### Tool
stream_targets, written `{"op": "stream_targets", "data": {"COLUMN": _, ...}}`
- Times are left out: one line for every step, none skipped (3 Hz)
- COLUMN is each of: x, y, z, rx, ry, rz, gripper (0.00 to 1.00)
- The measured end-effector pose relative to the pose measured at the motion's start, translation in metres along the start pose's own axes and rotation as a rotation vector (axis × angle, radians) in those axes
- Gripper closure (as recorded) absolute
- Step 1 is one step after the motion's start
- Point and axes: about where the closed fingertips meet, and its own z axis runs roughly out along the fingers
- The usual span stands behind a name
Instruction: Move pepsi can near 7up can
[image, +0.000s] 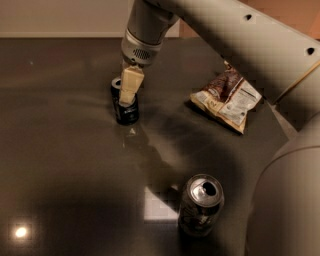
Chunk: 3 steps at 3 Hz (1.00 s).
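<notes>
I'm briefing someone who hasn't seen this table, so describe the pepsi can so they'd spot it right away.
On the dark glossy table, look toward the far side, left of the snack bag, where the gripper is down at a small can. That is the pepsi can: dark navy, unlike the pale silver 7up can standing alone nearer the camera.

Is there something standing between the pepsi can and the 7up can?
Nothing visible does. The hand is at the pepsi can; the 7up can stands nearer the camera, and the chip bag lies off to the side of that path.
</notes>
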Motion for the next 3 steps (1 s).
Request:
{"op": "stream_targets", "data": {"x": 0.002, "y": 0.008, "z": -0.001, "rx": -0.043, "ry": -0.003, "rz": -0.025, "gripper": 0.47}}
{"op": "stream_targets", "data": {"x": 0.003, "y": 0.021, "z": -0.009, "rx": -0.083, "ry": -0.008, "rz": -0.053, "gripper": 0.7}}
{"op": "stream_targets", "data": {"x": 0.013, "y": 0.034, "z": -0.036, "rx": -0.11, "ry": -0.013, "rz": -0.06, "gripper": 0.95}}
